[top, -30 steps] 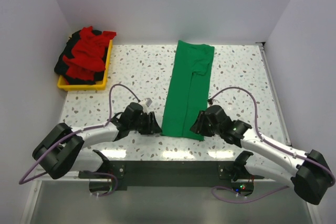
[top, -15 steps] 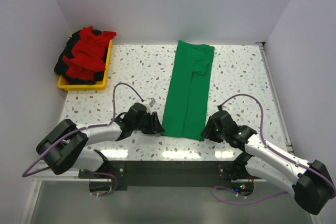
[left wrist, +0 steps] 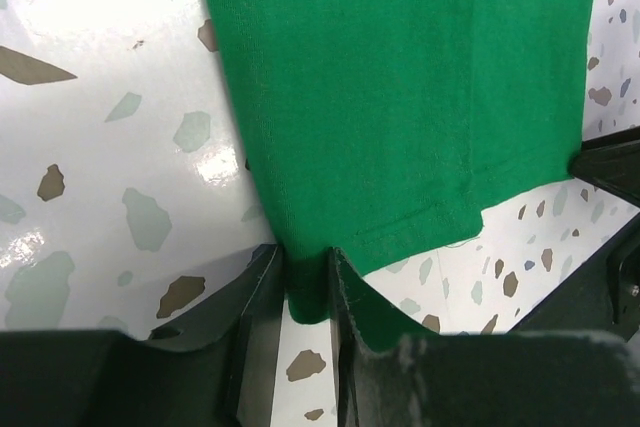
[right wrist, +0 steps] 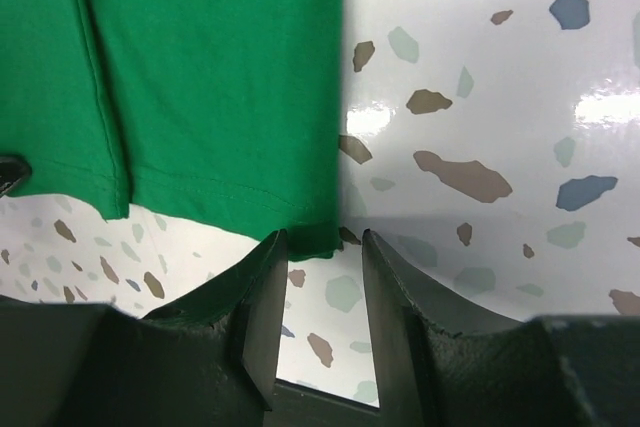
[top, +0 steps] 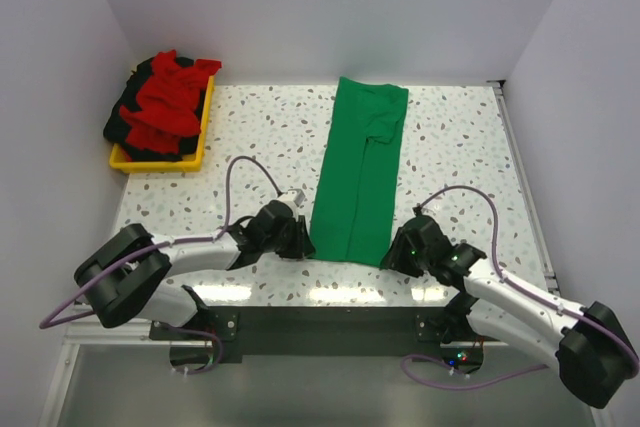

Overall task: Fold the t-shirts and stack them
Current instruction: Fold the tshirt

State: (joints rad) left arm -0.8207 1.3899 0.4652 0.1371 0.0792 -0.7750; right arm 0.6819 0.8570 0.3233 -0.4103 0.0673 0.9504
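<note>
Of two grippers, the left gripper (left wrist: 305,269) is set narrowly about the near left corner of the one green t-shirt (top: 360,177), whether pinching cannot be told, and the right gripper (right wrist: 318,242) is held partly open astride its near right corner. The shirt is laid flat on the speckled table (top: 260,137) as a long, smooth strip of soft knit with a stitched hem. Red and black t-shirts (top: 160,107), uncountable in their rumpled heap, are piled in one shallow yellow tray (top: 160,161) at the far left corner.

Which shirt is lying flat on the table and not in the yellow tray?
The bright green t-shirt, stretched out long on the table; the red and dark shirts sit heaped in the yellow tray.
</note>
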